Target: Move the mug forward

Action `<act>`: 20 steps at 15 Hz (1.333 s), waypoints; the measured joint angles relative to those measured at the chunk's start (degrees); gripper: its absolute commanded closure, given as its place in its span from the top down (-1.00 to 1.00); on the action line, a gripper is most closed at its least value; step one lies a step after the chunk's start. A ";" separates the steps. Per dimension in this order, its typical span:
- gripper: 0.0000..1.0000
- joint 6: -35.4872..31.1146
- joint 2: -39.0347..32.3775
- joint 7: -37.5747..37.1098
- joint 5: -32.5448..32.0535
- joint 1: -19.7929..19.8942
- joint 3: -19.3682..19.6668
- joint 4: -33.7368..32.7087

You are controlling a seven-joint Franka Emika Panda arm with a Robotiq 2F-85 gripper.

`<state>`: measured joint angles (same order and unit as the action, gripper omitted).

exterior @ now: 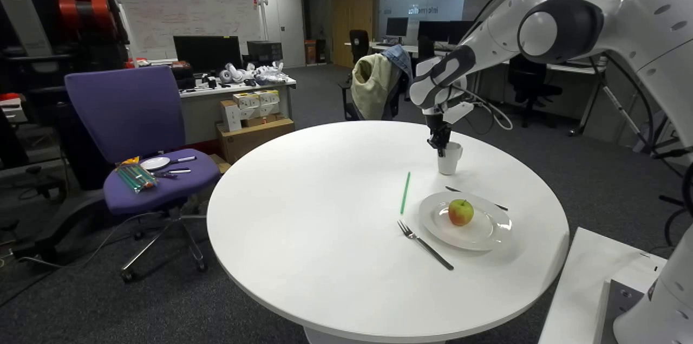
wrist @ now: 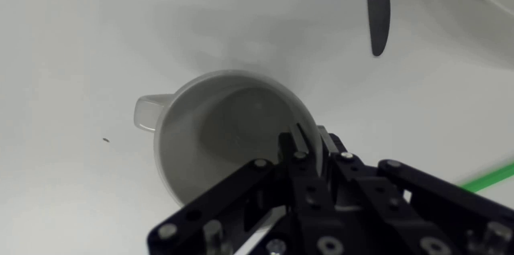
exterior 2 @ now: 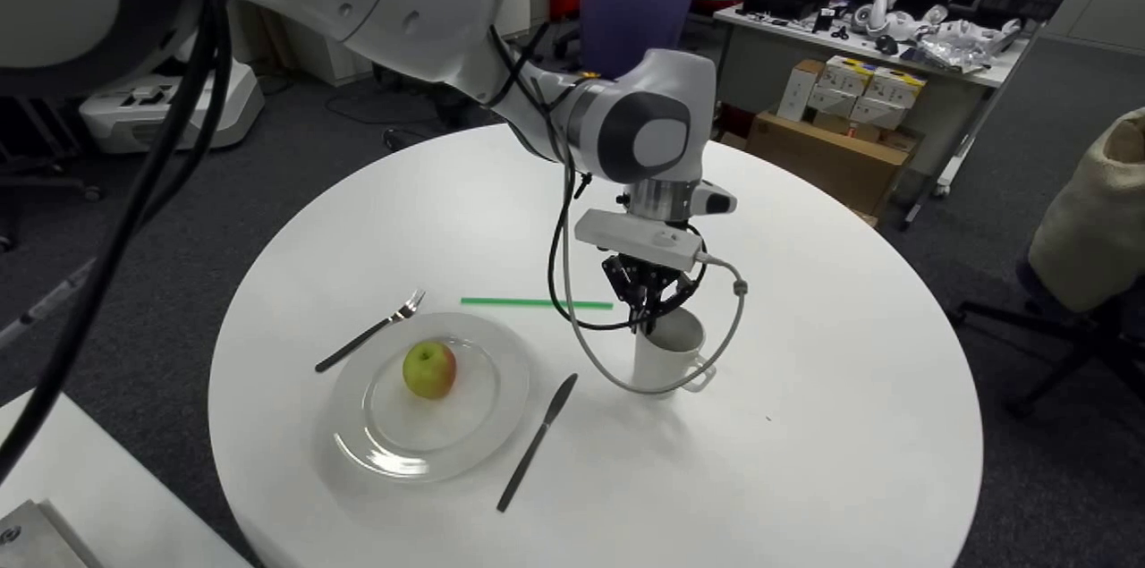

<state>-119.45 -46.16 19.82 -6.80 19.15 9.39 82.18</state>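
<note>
Near the dinner plate (exterior 2: 501, 394), our gripper (wrist: 311, 138) pinches the white mug (wrist: 237, 126) by one rim edge, so we risk tilting it.

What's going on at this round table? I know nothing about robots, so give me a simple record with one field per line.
Table: round, white
Mug: white, roughly upright
Robot's gripper: closed on the mug's rim, one finger inside, one outside
Mug lifted or resting: resting
Plate: white, with an apple on it
Fork and knife: on opposite sides of the plate
Green stick: lying on the table
</note>
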 measured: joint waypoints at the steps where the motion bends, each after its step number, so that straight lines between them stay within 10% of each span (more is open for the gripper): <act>1: -0.95 -0.15 0.00 0.83 -0.76 -0.35 -0.05 0.17; 20: -0.95 -1.32 1.28 12.26 -2.96 0.11 -1.75 2.12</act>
<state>-120.76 -44.87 32.08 -9.76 19.26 7.64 84.30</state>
